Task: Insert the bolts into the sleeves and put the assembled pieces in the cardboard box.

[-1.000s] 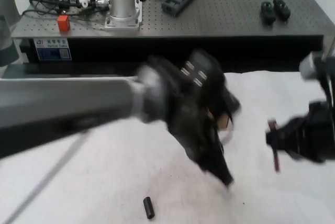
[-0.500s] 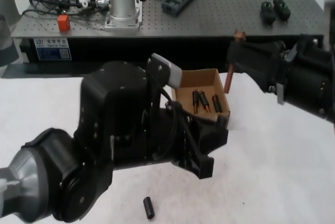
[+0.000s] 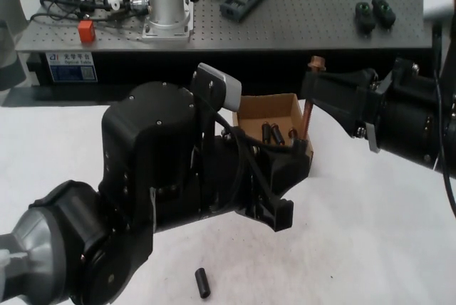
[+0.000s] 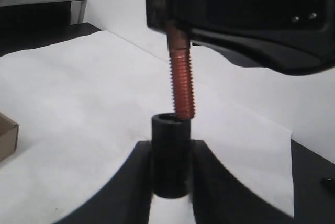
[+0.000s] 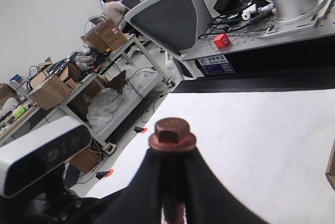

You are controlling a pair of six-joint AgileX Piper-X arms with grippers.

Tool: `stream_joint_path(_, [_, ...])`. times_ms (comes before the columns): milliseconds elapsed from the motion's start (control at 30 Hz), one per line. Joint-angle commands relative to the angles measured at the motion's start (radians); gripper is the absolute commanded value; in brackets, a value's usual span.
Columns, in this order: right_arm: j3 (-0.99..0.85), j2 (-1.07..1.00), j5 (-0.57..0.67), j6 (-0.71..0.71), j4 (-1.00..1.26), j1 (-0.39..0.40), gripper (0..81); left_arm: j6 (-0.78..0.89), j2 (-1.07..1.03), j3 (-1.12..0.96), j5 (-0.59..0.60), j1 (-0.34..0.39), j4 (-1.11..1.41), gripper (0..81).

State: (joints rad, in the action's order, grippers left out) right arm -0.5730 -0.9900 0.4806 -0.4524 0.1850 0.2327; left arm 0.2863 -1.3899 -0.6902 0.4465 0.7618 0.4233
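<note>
My L gripper clamped on upright sleeve, my R gripper pinching bolt, bolt tip at sleeve mouth, just beside box, assembled pcs inside box, spare sleeve well clear of box

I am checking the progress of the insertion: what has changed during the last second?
The right gripper brought the bolt from lower right to beside the cardboard box, over the sleeve in the left gripper, whose arm swung in. The loose sleeve on the cloth did not move.

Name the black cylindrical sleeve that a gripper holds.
The black cylindrical sleeve clamped in the left gripper; the other sleeve lies loose on the white cloth.
</note>
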Motion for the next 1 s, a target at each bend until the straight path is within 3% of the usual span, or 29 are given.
stream_joint_path(0, [0.001, 0.0, -0.001, 0.004, 0.0, 0.0, 0.3, 0.028, 0.012, -0.006, -0.017, 0.001, 0.028, 0.6])
stream_joint_path(533, [0.001, 0.0, -0.001, 0.004, 0.0, 0.0, 0.3, -0.001, 0.012, -0.006, 0.036, 0.001, 0.105, 0.6])
stream_joint_path(867, [0.001, 0.0, 0.01, 0.004, 0.0, 0.0, 0.1, -0.001, 0.012, -0.006, -0.058, 0.001, 0.126, 0.6])
stream_joint_path(967, [0.001, 0.0, 0.039, 0.004, 0.0, 0.0, 6.4, -0.006, 0.012, -0.006, -0.061, 0.001, 0.126, 0.6])
